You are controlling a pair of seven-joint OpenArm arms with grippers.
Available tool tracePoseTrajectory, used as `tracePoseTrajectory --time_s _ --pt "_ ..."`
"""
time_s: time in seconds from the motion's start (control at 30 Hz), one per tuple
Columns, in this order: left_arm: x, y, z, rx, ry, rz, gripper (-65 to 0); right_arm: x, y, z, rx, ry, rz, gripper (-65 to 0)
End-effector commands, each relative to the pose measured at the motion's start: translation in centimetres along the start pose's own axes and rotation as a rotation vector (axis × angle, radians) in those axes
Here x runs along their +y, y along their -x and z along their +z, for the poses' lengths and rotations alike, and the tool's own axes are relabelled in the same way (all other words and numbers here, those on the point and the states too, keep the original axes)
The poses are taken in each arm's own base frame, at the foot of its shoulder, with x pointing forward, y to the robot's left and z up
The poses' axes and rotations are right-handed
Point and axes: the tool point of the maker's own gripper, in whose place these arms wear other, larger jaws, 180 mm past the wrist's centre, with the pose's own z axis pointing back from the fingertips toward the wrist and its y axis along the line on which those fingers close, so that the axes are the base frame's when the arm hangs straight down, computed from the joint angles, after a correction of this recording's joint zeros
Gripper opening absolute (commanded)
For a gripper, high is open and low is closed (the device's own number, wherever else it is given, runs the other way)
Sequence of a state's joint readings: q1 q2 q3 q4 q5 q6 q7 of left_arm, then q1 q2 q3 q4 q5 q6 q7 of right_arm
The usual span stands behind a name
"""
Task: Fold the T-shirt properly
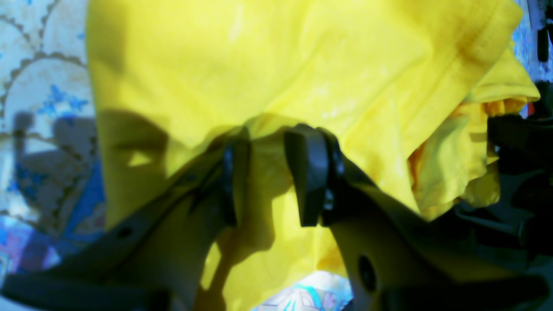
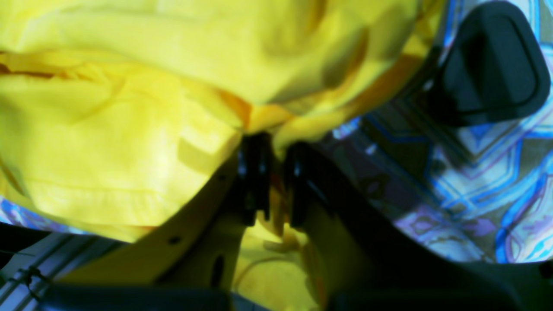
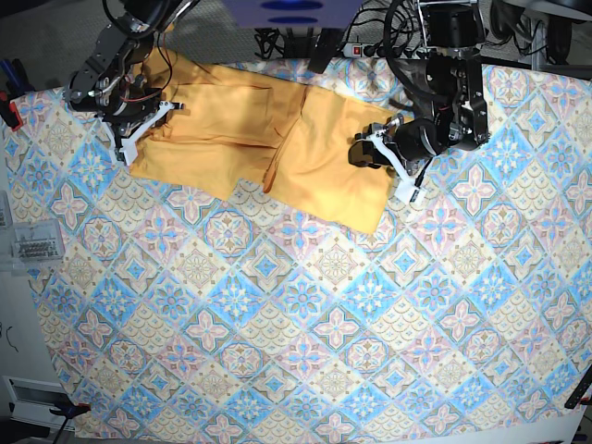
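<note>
**T-shirt on patterned cloth, held at one end**

Item 1, left gripper (image 1: 276,172): nearest the left wrist camera. 2 dark fingers (image 1: 311,172) stand partly apart with nothing between them, both tips in plain view above the yellow fabric. It has no hold of the fabric.

Item 2, right gripper (image 2: 274,181): nearest the right wrist camera. Its fingers (image 2: 255,181) are drawn almost together, only a narrow slit between them, pinching a gathered ridge of the same yellow fabric at the tips.

Item 3, T-shirt (image 3: 250,139): lies at the far edge of the table, its long axis running side to side across the base view. It is partly folded into 2 overlapping panels, with a crease near the middle; the near corner points toward the table's centre. The right gripper grips its end at the base view's left; the left gripper is only over the part at the base view's right.

Item 4, tile-patterned cloth (image 3: 305,324): blue and pink, covering the table under the shirt.

View notes: only the base view shows the whole garment and both arms. Only the wrist views show the finger gaps and, in the right one, the pinched fold (both are blurred). The right wrist view alone shows a dark rounded pad (image 2: 488,65) resting on the cloth beside the shirt; what it belongs to cannot be told.
</note>
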State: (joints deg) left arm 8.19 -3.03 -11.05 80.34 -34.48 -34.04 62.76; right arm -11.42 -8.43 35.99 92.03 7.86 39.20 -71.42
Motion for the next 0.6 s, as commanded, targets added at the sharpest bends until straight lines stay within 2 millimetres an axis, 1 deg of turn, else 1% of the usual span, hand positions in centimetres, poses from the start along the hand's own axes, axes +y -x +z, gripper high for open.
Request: tracePoseTrajectory --time_s 0.0,0.07,0.13,0.27,0.43,0.47,0.57 --pt "-0.3 -1.3 0.1 -0.037 0.011 -0.009 -46.5 0.9 0.5 -0.2 0.022 -0.028 0.012 -61.8" --pt "-0.3 -1.3 0.1 -0.037 0.011 -0.009 -46.5 0.9 0.5 -0.2 0.022 -0.028 0.013 -62.1" --pt "-0.3 -1.3 0.1 -0.037 0.011 -0.009 -46.5 0.9 0.2 -0.2 0.016 -0.028 0.015 -63.9" --pt "-0.4 -1.3 0.1 -0.038 0.013 -0.008 -46.5 1.0 -0.3 0.0 0.005 -0.025 0.024 -63.7" --pt "-0.4 -1.3 0.1 -0.041 0.016 -0.005 -46.5 3.5 -3.6 1.1 -0.065 -0.03 0.162 -63.7" --pt "-0.8 -1.3 -0.1 -0.044 0.024 0.0 -46.5 4.0 -4.2 1.4 -0.082 -0.03 0.187 -63.7" --pt "-1.3 -1.3 -0.4 -0.047 0.033 0.008 -46.5 5.3 -5.2 1.7 -0.103 -0.041 0.239 -63.7"
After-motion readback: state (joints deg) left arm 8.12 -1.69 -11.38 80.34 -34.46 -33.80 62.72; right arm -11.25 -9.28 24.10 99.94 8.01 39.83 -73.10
